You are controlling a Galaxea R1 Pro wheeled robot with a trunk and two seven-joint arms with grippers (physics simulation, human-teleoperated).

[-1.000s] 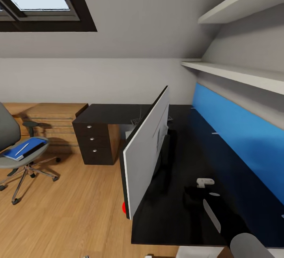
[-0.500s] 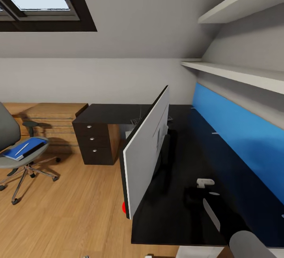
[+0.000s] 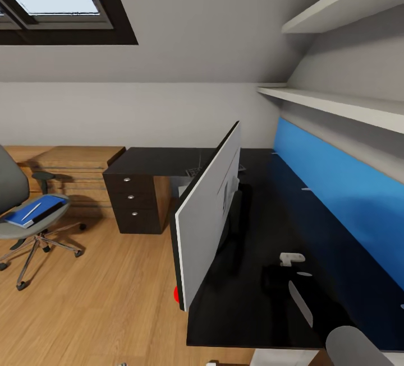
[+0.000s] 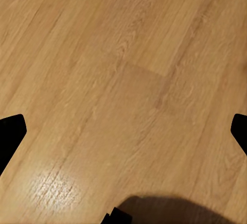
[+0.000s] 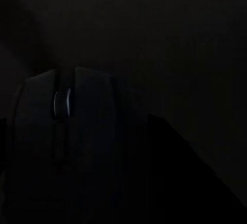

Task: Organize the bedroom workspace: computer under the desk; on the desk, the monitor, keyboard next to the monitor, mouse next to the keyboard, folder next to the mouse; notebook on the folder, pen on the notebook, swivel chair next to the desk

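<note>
The monitor stands on the black desk, seen nearly edge-on from its pale back, with a red dot at its lower corner. Behind it a sliver of the keyboard shows. In the right wrist view the mouse is very close on the dark desk top, and the fingers are lost in the dark. My right arm enters at the lower right. The swivel chair stands far left with the folder, the notebook and the pen on its seat. My left gripper hangs open over the floor.
A black drawer unit closes the desk's far end, with a light wooden chest beyond it. The blue back panel and two wall shelves run along the right. Wooden floor lies between chair and desk.
</note>
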